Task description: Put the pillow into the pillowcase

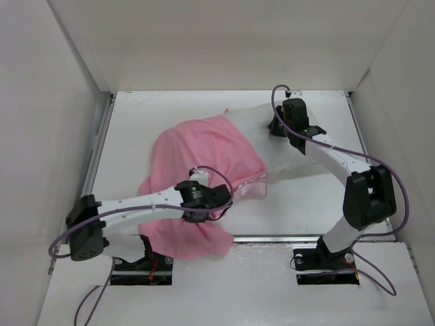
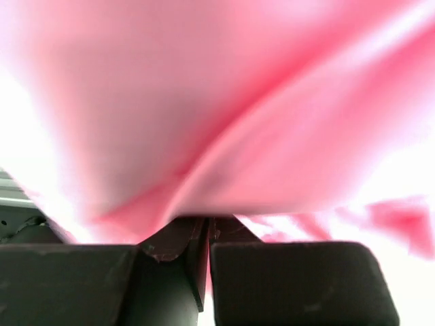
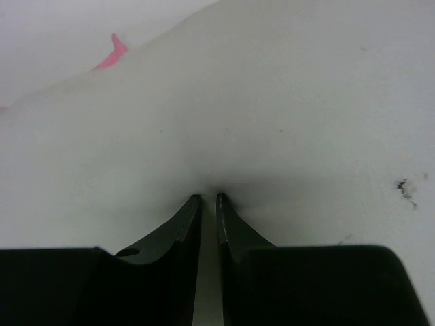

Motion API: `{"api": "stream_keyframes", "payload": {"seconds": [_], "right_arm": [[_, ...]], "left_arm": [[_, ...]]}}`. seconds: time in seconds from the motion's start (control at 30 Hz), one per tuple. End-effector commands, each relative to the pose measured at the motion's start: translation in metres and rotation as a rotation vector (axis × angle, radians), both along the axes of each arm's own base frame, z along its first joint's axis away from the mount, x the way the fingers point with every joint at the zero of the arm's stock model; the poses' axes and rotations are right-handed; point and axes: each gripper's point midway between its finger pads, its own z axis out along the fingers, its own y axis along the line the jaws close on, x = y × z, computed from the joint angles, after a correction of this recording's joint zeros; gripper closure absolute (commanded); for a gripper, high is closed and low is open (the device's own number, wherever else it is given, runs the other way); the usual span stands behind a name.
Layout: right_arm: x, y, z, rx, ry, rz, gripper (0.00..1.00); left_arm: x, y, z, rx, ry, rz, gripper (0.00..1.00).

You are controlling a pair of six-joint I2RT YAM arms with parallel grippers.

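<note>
top: pillowcase [image 1: 200, 153] covers the pillow [image 1: 279, 159] left of right gripper [image 1: 276, 128]; left gripper [image 1: 223, 200] at its hem.
left wrist: jaws clamped on pink cloth bunched just above the tips.
right wrist: jaws nearly together, white pillow fabric at the tips.

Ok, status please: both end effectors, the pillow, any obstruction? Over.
Left end effector shut on pillowcase. Right end effector slightly open at pillow. Pillow partly under pillowcase, far end bare. No obstruction seen.
</note>
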Motion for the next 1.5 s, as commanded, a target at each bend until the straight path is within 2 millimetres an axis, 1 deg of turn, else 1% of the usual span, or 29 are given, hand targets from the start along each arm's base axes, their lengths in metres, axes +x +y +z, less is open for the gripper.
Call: {"api": "stream_keyframes", "payload": {"seconds": [0.0,0.17,0.2,0.23,0.27,0.3,0.33,0.37,0.4,0.43,0.47,0.5,0.57,0.6,0.63,0.73,0.8,0.83,0.93,0.97,1.03,1.07,1.1,1.23,1.27,1.3,1.4,1.43,1.47], "right_arm": [[0.031,-0.046,0.014,-0.038,-0.055,-0.179,0.79],[0.058,-0.079,0.015,-0.068,-0.065,-0.252,0.79],[0.065,-0.091,0.019,-0.059,-0.074,-0.272,0.79],[0.07,-0.099,0.014,-0.056,-0.063,-0.28,0.79],[0.073,-0.106,0.014,-0.059,-0.063,-0.285,0.79],[0.077,-0.12,0.014,-0.063,-0.063,-0.303,0.79],[0.083,-0.124,0.02,-0.054,-0.076,-0.306,0.79],[0.086,-0.13,0.02,-0.066,-0.078,-0.31,0.79],[0.087,-0.128,0.015,-0.062,-0.068,-0.299,0.79],[0.092,-0.132,0.027,-0.057,-0.092,-0.309,0.79],[0.093,-0.132,0.021,-0.06,-0.081,-0.309,0.79],[0.096,-0.132,0.019,-0.06,-0.079,-0.309,0.79],[0.102,-0.137,0.022,-0.058,-0.088,-0.318,0.79],[0.101,-0.137,0.012,-0.064,-0.063,-0.317,0.79],[0.102,-0.14,0.015,-0.067,-0.063,-0.313,0.79],[0.102,-0.143,0.015,-0.07,-0.062,-0.306,0.79],[0.101,-0.143,0.02,-0.068,-0.071,-0.306,0.79],[0.101,-0.144,0.02,-0.076,-0.071,-0.302,0.79],[0.102,-0.139,0.026,-0.066,-0.089,-0.269,0.79],[0.102,-0.136,0.026,-0.059,-0.088,-0.257,0.79],[0.102,-0.136,0.026,-0.067,-0.088,-0.253,0.79],[0.102,-0.136,0.026,-0.067,-0.088,-0.253,0.78],[0.102,-0.136,0.026,-0.067,-0.088,-0.253,0.78],[0.102,-0.137,0.026,-0.075,-0.089,-0.248,0.78],[0.102,-0.137,0.026,-0.075,-0.089,-0.248,0.78],[0.102,-0.137,0.026,-0.075,-0.089,-0.248,0.78],[0.1,-0.135,0.024,-0.072,-0.079,-0.24,0.78],[0.1,-0.135,0.024,-0.072,-0.079,-0.24,0.78],[0.102,-0.135,0.028,-0.07,-0.088,-0.24,0.78]], "left_arm": [[0.008,0.031,0.015,-0.012,-0.06,0.139,1.0],[0.051,0.03,0.044,-0.142,-0.202,0.199,1.0],[0.06,0.03,0.05,-0.152,-0.224,0.204,0.95],[0.068,0.03,0.055,-0.161,-0.239,0.204,0.89],[0.085,0.039,0.057,-0.133,-0.277,0.223,0.88],[0.096,0.041,0.062,-0.14,-0.297,0.224,0.87],[0.106,0.045,0.062,-0.124,-0.307,0.22,0.83],[0.125,0.057,0.06,-0.108,-0.323,0.268,0.79],[0.137,0.066,0.062,-0.078,-0.337,0.271,0.8],[0.15,0.073,0.069,-0.065,-0.363,0.294,0.8],[0.162,0.083,0.072,-0.05,-0.381,0.329,0.8],[0.181,0.102,0.075,-0.036,-0.409,0.406,0.78],[0.204,0.123,0.093,-0.026,-0.463,0.436,0.57],[0.22,0.142,0.102,-0.047,-0.503,0.488,0.26],[0.227,0.149,0.106,-0.067,-0.509,0.49,0.13],[0.248,0.181,0.126,-0.133,-0.569,0.527,0.0],[0.254,0.191,0.126,-0.171,-0.577,0.54,0.0],[0.258,0.204,0.13,-0.189,-0.605,0.562,0.0],[0.259,0.219,0.1,-0.211,-0.528,0.602,0.0],[0.257,0.231,0.075,-0.201,-0.463,0.66,0.0],[0.257,0.235,0.051,-0.206,-0.398,0.686,0.0],[0.256,0.239,0.033,-0.193,-0.36,0.701,0.0],[0.259,0.232,0.026,-0.234,-0.345,0.693,0.0],[0.265,0.226,-0.002,-0.286,-0.313,0.707,0.0],[0.264,0.229,-0.009,-0.267,-0.3,0.717,0.0],[0.263,0.229,-0.024,-0.255,-0.26,0.723,0.0],[0.261,0.238,-0.042,-0.194,-0.226,0.75,0.0],[0.258,0.239,-0.055,-0.174,-0.192,0.758,0.0],[0.261,0.24,-0.058,-0.172,-0.185,0.758,0.0]]}}
